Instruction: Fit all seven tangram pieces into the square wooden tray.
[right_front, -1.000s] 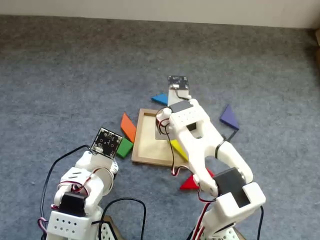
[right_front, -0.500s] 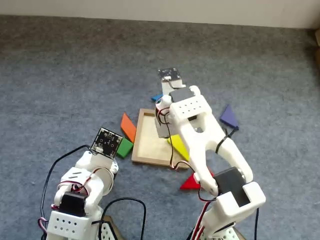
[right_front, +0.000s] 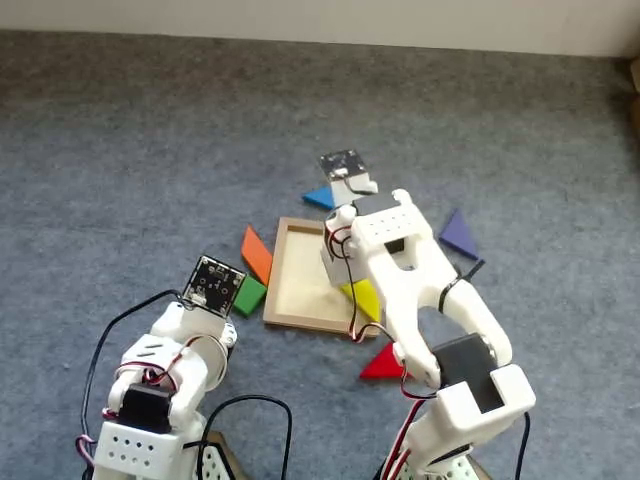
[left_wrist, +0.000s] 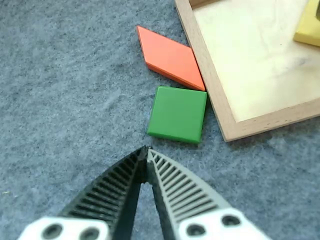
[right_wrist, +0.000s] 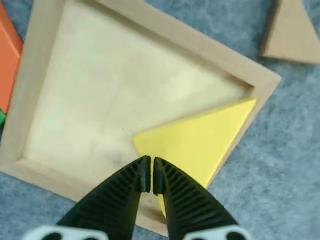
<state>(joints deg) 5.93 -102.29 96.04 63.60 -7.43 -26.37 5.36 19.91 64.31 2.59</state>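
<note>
Arms: right arm leaning out over wooden tray, wrist pointing down. Right gripper hanging over yellow triangle, fingers pressed together, gripping nothing; contact with piece, cannot tell. Yellow triangle lying partly inside tray, one edge up on wall. Left arm sitting folded back near tray's corner. Left gripper pinched closed, carrying nothing, tips pointing at green square just ahead. Green square and orange parallelogram lying on carpet just beside tray's outer wall. Red triangle, blue piece, purple triangle sitting outside tray.
</note>
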